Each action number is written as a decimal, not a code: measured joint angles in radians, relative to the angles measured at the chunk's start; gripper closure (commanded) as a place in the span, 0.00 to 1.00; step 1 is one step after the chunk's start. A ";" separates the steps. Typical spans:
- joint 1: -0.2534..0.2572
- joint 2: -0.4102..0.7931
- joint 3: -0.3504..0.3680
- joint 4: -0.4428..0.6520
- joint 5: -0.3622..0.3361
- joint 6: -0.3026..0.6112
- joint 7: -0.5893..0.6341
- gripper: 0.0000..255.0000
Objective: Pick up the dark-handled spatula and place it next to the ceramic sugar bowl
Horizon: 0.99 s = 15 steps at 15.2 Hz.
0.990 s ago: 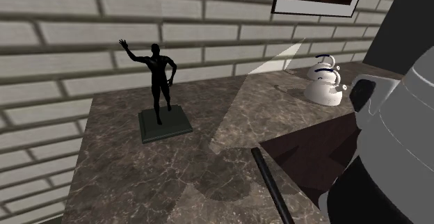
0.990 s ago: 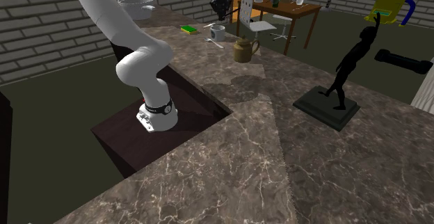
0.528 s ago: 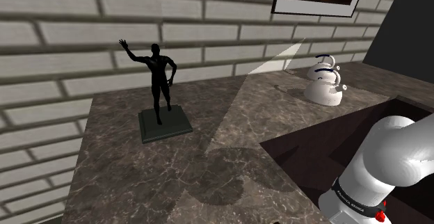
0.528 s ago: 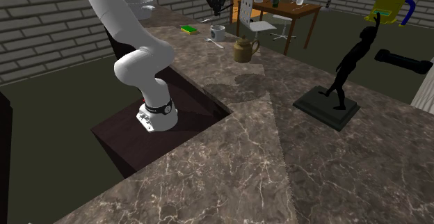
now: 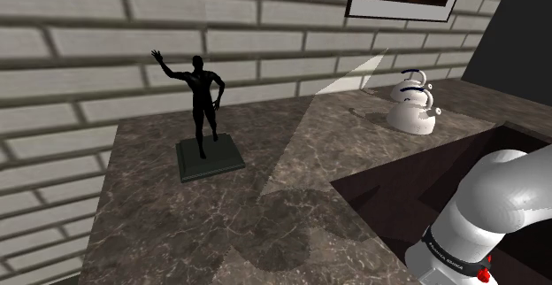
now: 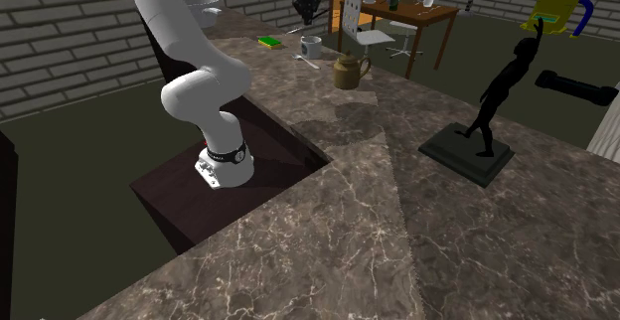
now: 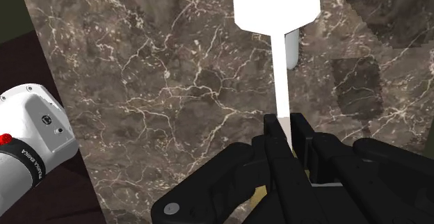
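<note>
Over the marbled brown worktop (image 7: 160, 83), the end effector (image 7: 286, 120) is clamped on one spatula (image 7: 275, 7) by its thin white stem, flat squarish white blade out front, handle hidden under the fingers. White, blue-trimmed kettles sit at the worktop's wall edge, well apart from one black statue (image 5: 203, 106) on a slab base. Lettering on the arm's (image 5: 482, 204) base band reads FRANKA EMIKA.
</note>
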<state>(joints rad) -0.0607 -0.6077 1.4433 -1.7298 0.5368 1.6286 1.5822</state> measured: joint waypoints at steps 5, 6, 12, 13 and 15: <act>0.007 -0.015 0.018 -0.059 0.020 0.056 -0.011 1.00; 0.007 -0.018 0.023 -0.070 0.024 0.067 -0.013 1.00; 0.011 -0.035 0.048 -0.141 0.050 0.136 -0.029 1.00; 0.012 -0.038 0.054 -0.148 0.055 0.145 -0.029 1.00; 0.008 -0.044 0.070 -0.170 0.066 0.170 -0.034 1.00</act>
<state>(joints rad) -0.0525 -0.6521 1.5130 -1.9002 0.6029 1.7988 1.5482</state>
